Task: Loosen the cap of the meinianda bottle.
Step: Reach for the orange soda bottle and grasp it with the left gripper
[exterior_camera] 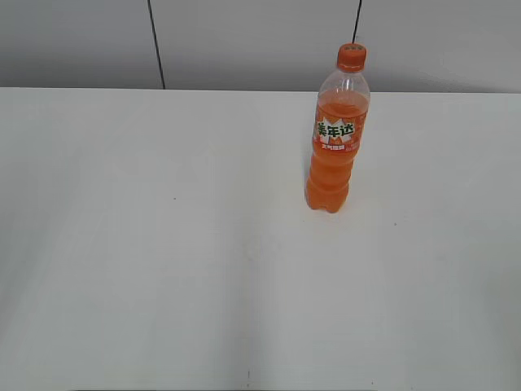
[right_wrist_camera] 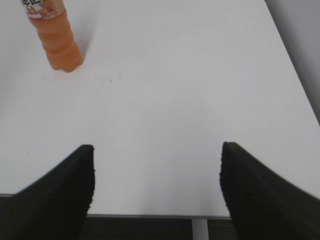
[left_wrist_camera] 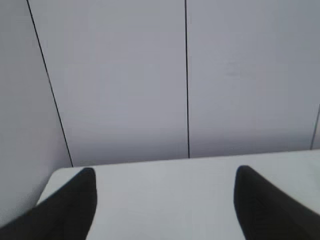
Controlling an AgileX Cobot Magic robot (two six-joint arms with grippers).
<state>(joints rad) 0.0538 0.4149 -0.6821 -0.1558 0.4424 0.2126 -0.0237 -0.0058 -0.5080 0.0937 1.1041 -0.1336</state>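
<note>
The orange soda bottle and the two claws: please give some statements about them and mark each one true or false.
1. The bottle stands upright on the table. True.
2. The cap is off the bottle. False: it sits on the neck.
3. The right claw is open and holds nothing. True.
4. The left claw grips the bottle. False: it is open and empty, with no bottle in its view.
5. The bottle is empty. False: orange drink fills most of it.
</note>
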